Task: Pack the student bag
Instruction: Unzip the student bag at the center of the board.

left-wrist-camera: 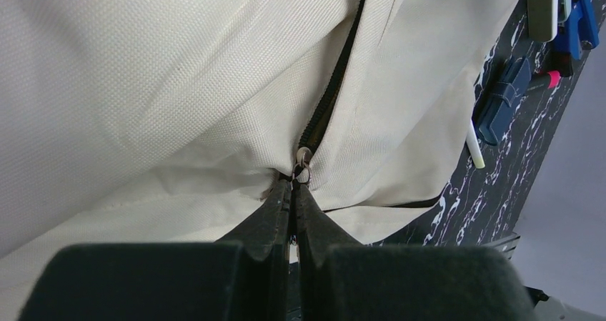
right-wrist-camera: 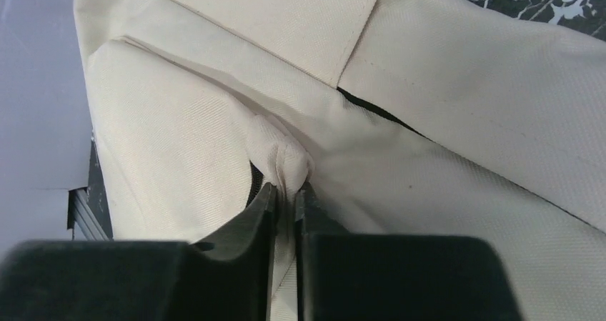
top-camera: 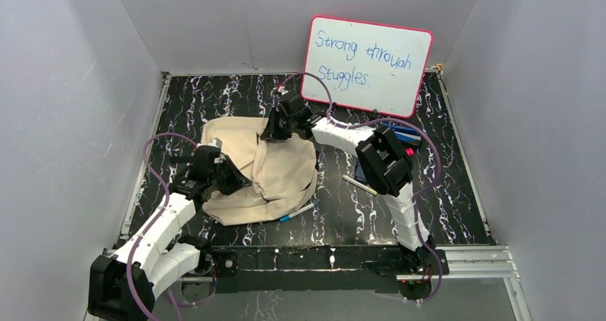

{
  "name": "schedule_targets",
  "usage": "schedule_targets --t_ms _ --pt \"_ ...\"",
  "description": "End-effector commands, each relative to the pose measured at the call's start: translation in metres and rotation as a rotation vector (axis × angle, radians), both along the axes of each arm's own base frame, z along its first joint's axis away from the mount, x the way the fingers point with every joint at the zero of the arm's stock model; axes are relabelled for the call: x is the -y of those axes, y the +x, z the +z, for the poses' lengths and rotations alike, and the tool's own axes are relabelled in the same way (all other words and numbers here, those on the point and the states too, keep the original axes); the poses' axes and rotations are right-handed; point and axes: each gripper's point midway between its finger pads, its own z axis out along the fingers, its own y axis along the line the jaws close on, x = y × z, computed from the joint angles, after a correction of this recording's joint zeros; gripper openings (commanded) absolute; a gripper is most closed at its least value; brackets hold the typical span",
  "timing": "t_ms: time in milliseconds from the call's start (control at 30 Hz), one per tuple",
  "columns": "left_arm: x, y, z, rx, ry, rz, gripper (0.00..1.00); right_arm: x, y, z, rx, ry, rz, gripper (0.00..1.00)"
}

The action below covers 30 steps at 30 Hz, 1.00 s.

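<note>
While the student bag [top-camera: 279,174] lies on the tabletop [top-camera: 336,217], we hold it at two spots. Our left fingers [left-wrist-camera: 294,192] are pressed together on the zipper pull [left-wrist-camera: 303,165], and the dark zipper [left-wrist-camera: 332,92] runs away from their tips. Our right fingers [top-camera: 274,134] pinch a small fold of the bag's cloth. The bag spreads out under and between both sets of fingers.
</note>
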Motion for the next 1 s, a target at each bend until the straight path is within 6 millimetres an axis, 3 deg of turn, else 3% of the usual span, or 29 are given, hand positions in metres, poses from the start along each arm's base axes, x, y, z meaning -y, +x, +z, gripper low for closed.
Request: schedule_targets --t_ms 0,33,333,500,967 --pt "-0.004 -0.015 -0.008 -0.052 0.016 0.002 0.0 -0.016 0.007 0.017 0.045 0.038 0.008 0.07" --pt "-0.004 -0.015 -0.008 -0.055 0.015 0.013 0.0 -0.015 0.013 0.021 0.055 0.048 -0.002 0.0" --pt "-0.004 -0.017 -0.017 -0.107 0.027 0.009 0.0 0.015 0.083 0.049 0.1 0.096 -0.123 0.0" --pt "0.0 -0.018 -0.02 -0.123 0.027 -0.03 0.0 0.033 0.112 0.052 0.101 0.105 -0.185 0.0" --pt "0.002 -0.02 -0.004 -0.09 0.026 -0.063 0.0 0.089 0.161 0.049 0.092 0.121 -0.272 0.0"
